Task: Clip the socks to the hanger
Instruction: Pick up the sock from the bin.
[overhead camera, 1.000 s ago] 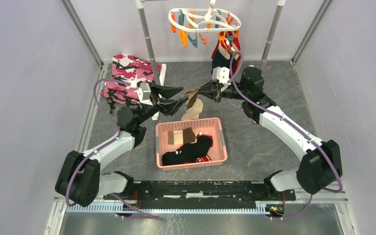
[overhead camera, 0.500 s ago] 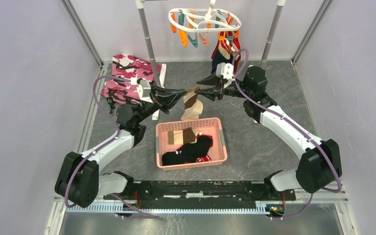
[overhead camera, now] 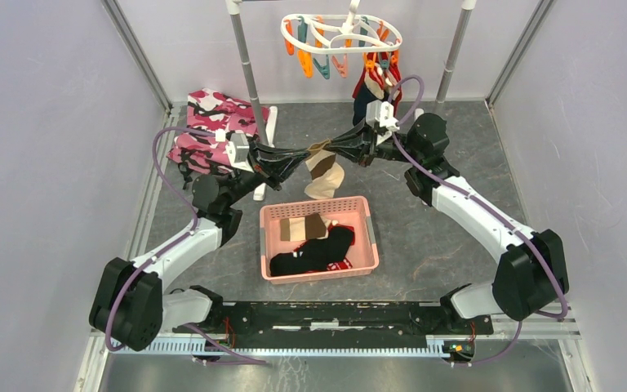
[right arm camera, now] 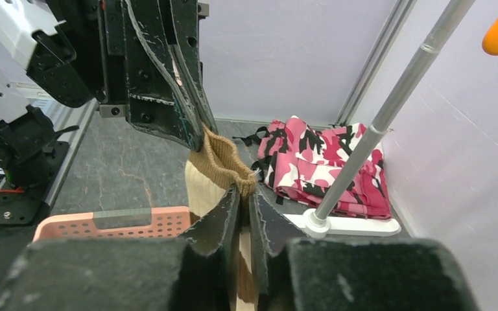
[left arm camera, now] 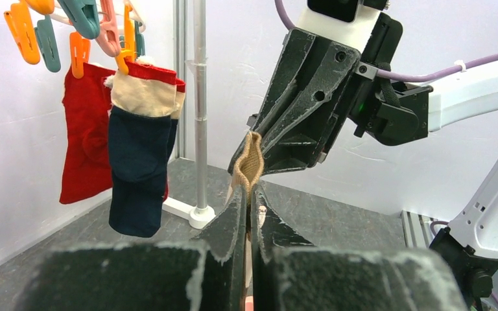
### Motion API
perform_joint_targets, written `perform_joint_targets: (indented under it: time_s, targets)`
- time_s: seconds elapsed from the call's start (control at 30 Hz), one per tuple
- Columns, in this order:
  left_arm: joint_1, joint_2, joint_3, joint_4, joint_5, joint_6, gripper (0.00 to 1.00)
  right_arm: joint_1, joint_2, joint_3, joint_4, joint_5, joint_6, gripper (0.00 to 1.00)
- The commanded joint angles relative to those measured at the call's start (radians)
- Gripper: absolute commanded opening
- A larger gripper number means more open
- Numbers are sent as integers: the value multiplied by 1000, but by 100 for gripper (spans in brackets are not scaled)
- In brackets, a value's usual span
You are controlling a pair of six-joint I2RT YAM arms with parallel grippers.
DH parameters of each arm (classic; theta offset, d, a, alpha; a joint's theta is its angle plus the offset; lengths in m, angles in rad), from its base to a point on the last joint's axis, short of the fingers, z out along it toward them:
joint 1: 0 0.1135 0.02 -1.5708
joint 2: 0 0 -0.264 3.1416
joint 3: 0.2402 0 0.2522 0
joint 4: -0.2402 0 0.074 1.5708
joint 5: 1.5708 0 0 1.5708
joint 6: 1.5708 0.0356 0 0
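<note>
Top external: left gripper (overhead camera: 307,153) and right gripper (overhead camera: 335,149) both clamp the beige sock (overhead camera: 324,175) hanging between them.

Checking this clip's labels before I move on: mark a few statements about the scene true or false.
1. The left gripper and the right gripper both pinch the tan sock at its cuff. True.
2. The pink basket is empty. False: it holds a black sock and others.
3. A navy sock hangs clipped to the hanger. True.
4. The camouflage cloth lies in the basket. False: it lies on the table, back left.
</note>
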Motion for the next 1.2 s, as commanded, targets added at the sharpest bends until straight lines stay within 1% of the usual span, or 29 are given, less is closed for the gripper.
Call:
perform_joint_targets:
  time_s: [0.0,0.07,0.13,0.17,0.27,0.33,0.37,0.43,0.63,0.73,0.8,0.9,0.97,1.0,1.1,1.17]
  targets:
    - [-2,-21,11,15,-9,-25,2,-1,-1,-2,77,-22,58,9]
    - [-3,-22,12,14,-11,-24,2,0,-5,-7,91,-17,67,0]
    - [-2,-24,11,11,-12,-25,2,-1,-14,-14,77,27,63,0]
    - [-2,-25,11,9,-12,-26,2,-1,-24,-17,55,77,48,0]
    - [-2,-29,12,5,3,-31,2,-1,-66,-45,6,283,30,0]
    - [-3,-23,15,4,21,-41,3,-1,-90,-77,26,379,49,0]
    - [-5,-16,22,3,33,-51,3,-1,-99,-92,43,396,63,0]
    - [-9,6,37,6,55,-77,11,2,-111,-114,73,401,72,0]
    - [-14,63,68,71,103,-161,34,0,-119,-127,76,369,54,0]
    - [-15,49,65,67,94,-158,42,0,-134,-137,60,373,18,0]
    - [-13,23,63,23,70,-123,47,0,-145,-138,33,396,0,0]
    - [-13,-22,74,-92,12,-59,57,-1,-161,-150,25,433,-45,0]
    - [-12,-43,84,-150,-35,-40,65,-2,-169,-157,28,455,-50,0]
    - [-13,-50,89,-175,-56,-44,71,-2,-174,-161,30,468,-50,0]
    - [-12,-55,119,-221,-105,-88,80,-11,-177,-165,34,494,-48,0]
    - [-13,-44,154,-265,-130,-140,85,-20,-178,-166,40,505,-39,0]
